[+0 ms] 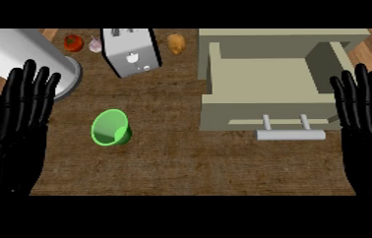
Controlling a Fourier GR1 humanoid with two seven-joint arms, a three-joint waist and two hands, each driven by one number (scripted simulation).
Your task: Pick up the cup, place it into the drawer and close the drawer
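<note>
1. The cup (111, 128), green, is found on the bare counter (189, 168), left of centre, tilted with its open mouth turned up and toward 10 o'clock. Nothing is touching it.
2. The drawer (265, 79) is seen pulled out at the right, its handle (291, 134) toward the near edge. The cup lies well apart from it, at roughly 8 o'clock from the drawer's front.
3. The left hand (25, 109) is noted at the left edge, fingers straight and pointing to 12 o'clock, grasping nothing. The cup lies at about 4 o'clock from its fingertips, near but apart.
4. The right hand (356, 109) is noted at the right edge beside the drawer, fingers likewise straight and released, resting.
5. Judgement: the left hand is clearly the nearer to the cup, and the pick-up is not yet begun. A move to the right and downward would be required, with the fingers brought round the cup's wall.
</note>
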